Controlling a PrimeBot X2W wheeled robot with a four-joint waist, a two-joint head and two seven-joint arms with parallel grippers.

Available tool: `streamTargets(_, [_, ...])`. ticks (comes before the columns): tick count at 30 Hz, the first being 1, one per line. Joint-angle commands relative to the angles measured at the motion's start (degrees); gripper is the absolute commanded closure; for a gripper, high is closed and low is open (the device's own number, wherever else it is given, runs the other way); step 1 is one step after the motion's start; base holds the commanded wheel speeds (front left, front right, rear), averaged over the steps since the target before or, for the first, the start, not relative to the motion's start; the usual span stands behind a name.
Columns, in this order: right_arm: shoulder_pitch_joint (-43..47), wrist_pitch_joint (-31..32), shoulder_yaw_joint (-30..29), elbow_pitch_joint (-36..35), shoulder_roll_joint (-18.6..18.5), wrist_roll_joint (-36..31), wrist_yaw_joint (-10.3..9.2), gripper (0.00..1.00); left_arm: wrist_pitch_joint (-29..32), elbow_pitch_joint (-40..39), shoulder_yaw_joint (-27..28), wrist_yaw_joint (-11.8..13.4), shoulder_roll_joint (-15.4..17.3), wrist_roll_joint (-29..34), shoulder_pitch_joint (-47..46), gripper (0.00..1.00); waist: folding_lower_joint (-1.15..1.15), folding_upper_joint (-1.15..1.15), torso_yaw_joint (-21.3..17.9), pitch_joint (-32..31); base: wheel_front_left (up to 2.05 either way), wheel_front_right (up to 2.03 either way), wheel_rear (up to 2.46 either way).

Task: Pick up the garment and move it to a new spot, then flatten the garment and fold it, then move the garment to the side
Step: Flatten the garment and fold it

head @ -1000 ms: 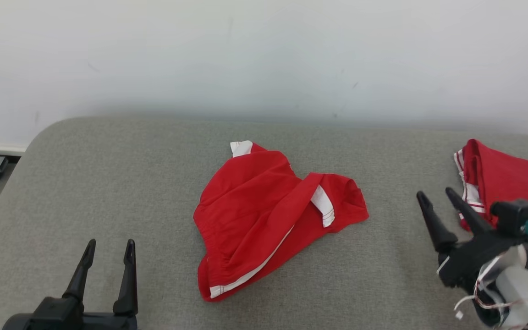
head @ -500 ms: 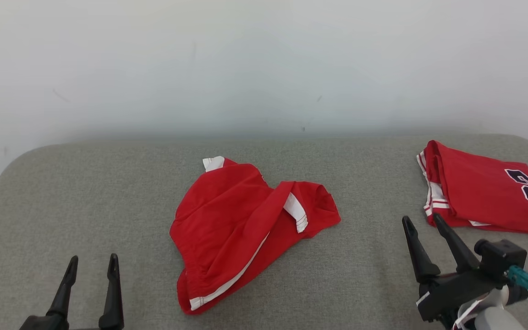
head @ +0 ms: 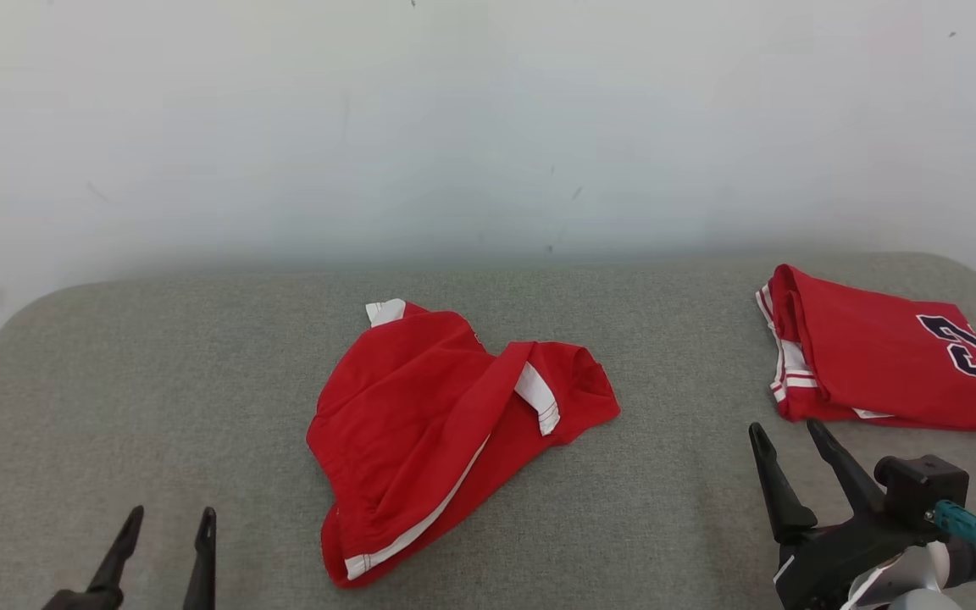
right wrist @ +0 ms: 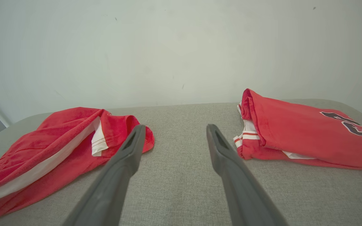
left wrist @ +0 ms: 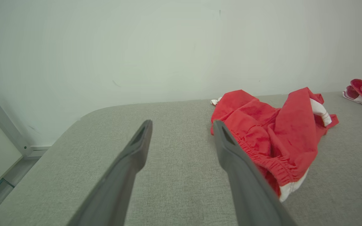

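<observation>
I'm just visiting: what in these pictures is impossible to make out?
- Folded shirt: in the head view only part of its dark number shows at the fold, so it can't be read.
- Red shorts: their own folds hide the underside in every view.
- Left gripper: in the head view the bottom edge cuts off its body.

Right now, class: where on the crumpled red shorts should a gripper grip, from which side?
Probably the raised fold on the red shorts, from above on the robot's right, near the open right gripper: it stands off the cushion, easy to pinch.
</observation>
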Motion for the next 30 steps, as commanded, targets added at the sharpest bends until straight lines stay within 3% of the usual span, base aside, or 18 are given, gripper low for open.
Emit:
streamTargets(1, [0.9, 0.8, -0.5, -1.2, 0.4, -0.9, -0.12, 0.0, 0.7, -1.2, 0.6, -0.2, 0.9, -1.0, 0.7, 0.0, 0.0, 0.0, 0.3, 0.0, 0.0, 0.0, 0.0])
streamTargets(11, [2.4, 3.2, -1.3, -5.1, 1.6, -2.0, -0.12, 0.0, 1.8, -4.4, 1.1, 1.5, 1.4, -1.2, 1.8, 0.0, 0.0, 0.0, 1.1, 0.1, 0.0, 0.0, 0.0])
streamTargets(30, [2.6, 4.2, -1.1, -5.8, 1.3, -1.6, -0.12, 0.0, 0.7, -4.4, 0.2, 2.7, 1.9, -1.0, 1.1, 0.0, 0.0, 0.0, 1.1, 0.2, 0.0, 0.0, 0.0])
